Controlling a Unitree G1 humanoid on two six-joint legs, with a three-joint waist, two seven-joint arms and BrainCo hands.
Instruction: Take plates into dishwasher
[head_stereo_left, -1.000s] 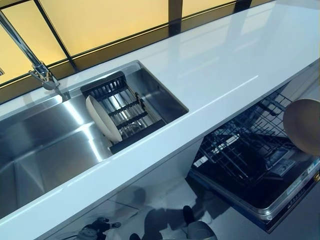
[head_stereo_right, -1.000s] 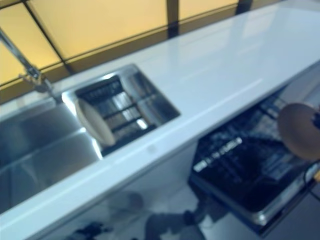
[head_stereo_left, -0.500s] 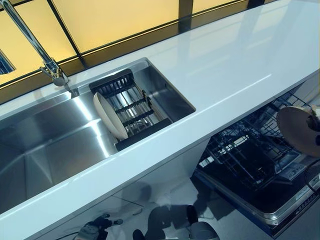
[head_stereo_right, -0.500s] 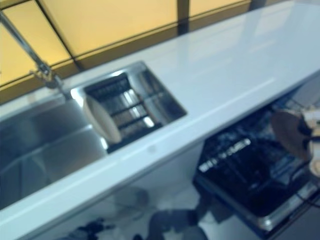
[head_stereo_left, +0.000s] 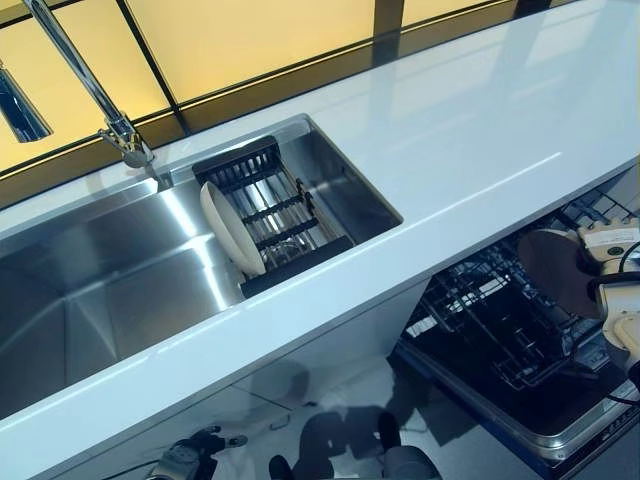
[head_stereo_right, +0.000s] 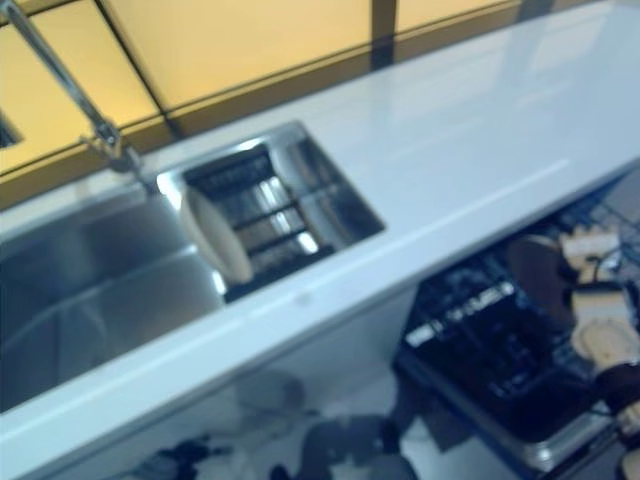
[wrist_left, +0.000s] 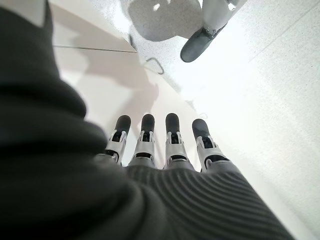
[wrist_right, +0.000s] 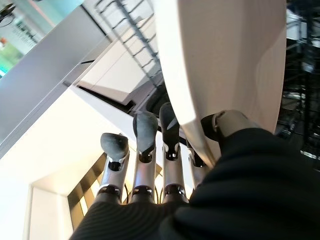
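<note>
A plate (wrist_right: 225, 55) is held on edge in the right hand (head_stereo_left: 615, 290), over the wire rack (head_stereo_left: 500, 320) of the open dishwasher (head_stereo_left: 560, 420) below the white counter (head_stereo_left: 470, 130). In the right wrist view the thumb (wrist_right: 227, 122) presses one face of the plate near its rim and the fingers (wrist_right: 145, 132) reach up behind the other face, so the plate is pinched between them. From the head views the plate shows as a dark disc (head_stereo_left: 555, 270) just beside the hand, under the counter's front edge.

The left hand (wrist_left: 165, 150) shows in its own wrist view and at the bottom edge of the left head view, fingers straight and side by side, holding nothing, pointing toward a pale floor.

A second plate (head_stereo_left: 232, 230), cream coloured, stands on edge in the black drying rack (head_stereo_left: 270, 205) that sits at the right end of the steel sink (head_stereo_left: 100, 290); it leans at the rack's left side. The faucet (head_stereo_left: 90, 90) rises behind the sink. The dishwasher rack under the held plate looks bare of dishes where it shows.
</note>
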